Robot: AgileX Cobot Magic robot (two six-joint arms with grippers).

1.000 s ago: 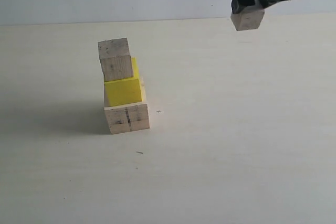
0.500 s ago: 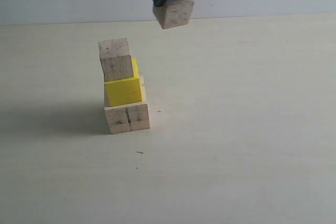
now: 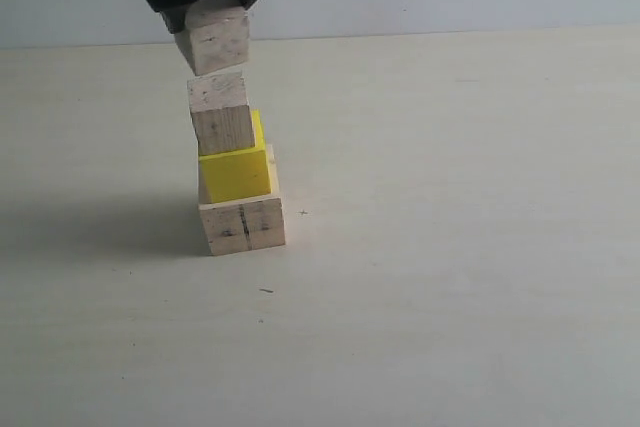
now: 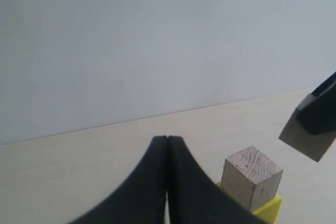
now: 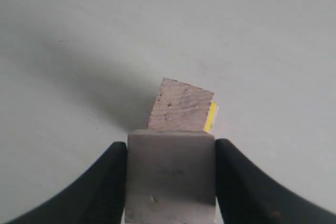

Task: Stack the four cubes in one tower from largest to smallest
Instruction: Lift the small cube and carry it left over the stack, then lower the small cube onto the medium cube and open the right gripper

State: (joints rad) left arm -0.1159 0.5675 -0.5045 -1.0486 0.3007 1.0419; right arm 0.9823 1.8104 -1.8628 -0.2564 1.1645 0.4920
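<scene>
Holding the small cube (image 3: 213,39) in the right gripper (image 3: 215,9), jaws partly closed on its sides; I am hovering it at 12 o'clock just above the medium cube (image 3: 221,114), not touching, so it can settle as the cap. The medium cube is sitting toward 11 o'clock on the yellow cube (image 3: 236,172), over the large cube (image 3: 243,224) on the desk (image 3: 450,247). The left gripper (image 4: 167,182) is waiting closed and empty, clear of the tower. No labels or writing are showing; only dark marks on the wood.

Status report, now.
Left gripper shut, empty. Right gripper holding small cube over three-cube stack, not released. Nothing in the way.
</scene>
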